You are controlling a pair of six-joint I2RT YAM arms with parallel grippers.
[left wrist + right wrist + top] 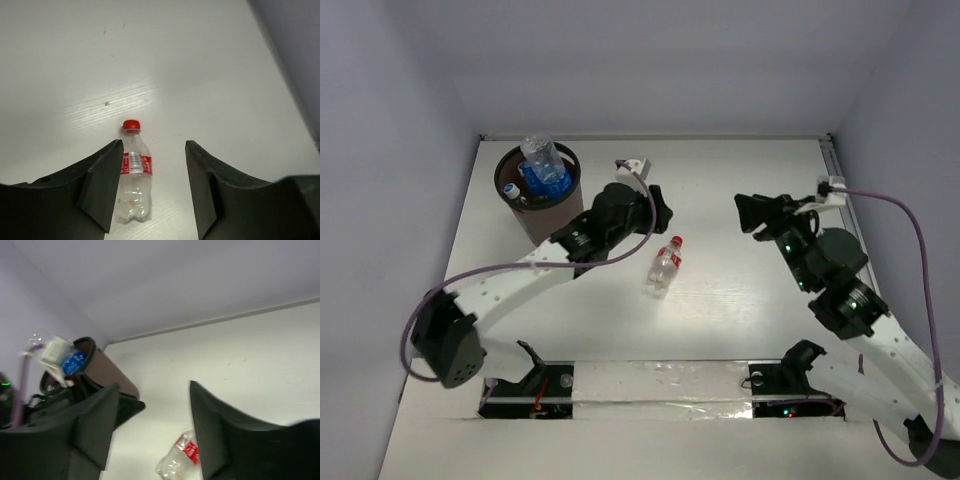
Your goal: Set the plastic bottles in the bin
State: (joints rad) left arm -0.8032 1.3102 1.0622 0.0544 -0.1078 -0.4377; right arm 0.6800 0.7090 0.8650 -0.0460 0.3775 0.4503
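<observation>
— Right of the bin (558, 226) and nearer the arm bases than it, what is lying on the counter (720, 330)?

— One clear bottle with a red cap (664, 268) and a red label. It lies on its side, apart from the bin and touched by nothing, with its cap pointing away from the bases.

— And the left fingers (111, 160)?

— Spread wide and pinching nothing. They hang just right of the bin, a little farther back than the bottle. In the wrist view the bottle shows on the counter in the gap between them.

— The right fingers (202, 405)?

— Also spread and empty, well to the right of the bin and pointing back toward it.

— What is inside the bin?

— A clear bottle with a blue label (544, 160) stands up past the rim. At the left edge of the rim a small pale cap (510, 189) shows, and more blue lies lower down. How many bottles are in there, I cannot tell.
</observation>
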